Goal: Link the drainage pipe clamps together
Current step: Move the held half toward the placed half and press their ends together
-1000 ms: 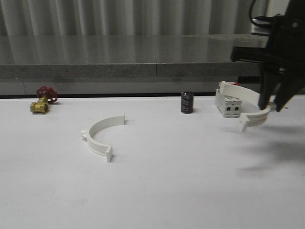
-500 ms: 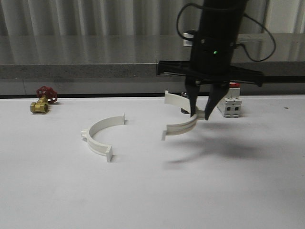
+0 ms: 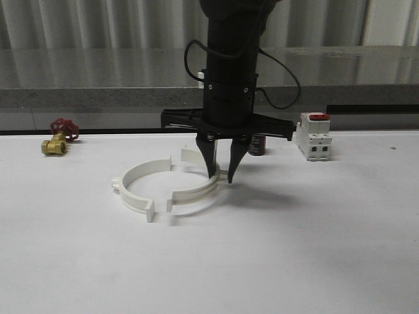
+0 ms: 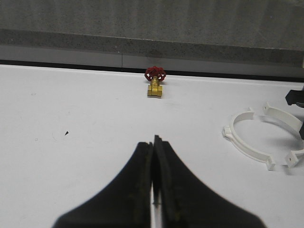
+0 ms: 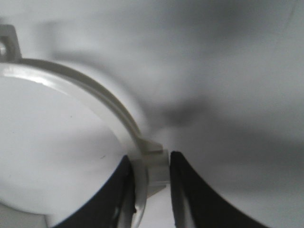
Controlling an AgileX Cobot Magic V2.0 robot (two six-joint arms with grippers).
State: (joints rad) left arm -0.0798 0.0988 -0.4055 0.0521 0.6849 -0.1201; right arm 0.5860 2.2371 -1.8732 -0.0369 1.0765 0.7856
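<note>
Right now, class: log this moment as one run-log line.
right claw: shut on held clamp half | beside resting clamp half, ends apart | left claw: shut, idle

A brass valve with a red handwheel lies on the white counter, close to its far edge. Well to the right of the valve along that same edge stands a white boxy breaker, upright, with a red switch on top. Between the valve and the breaker, close beside the breaker, a dark cylinder is partly hidden. Beyond the valve runs a grey speckled ledge, with pale vertical folds behind it.
</note>
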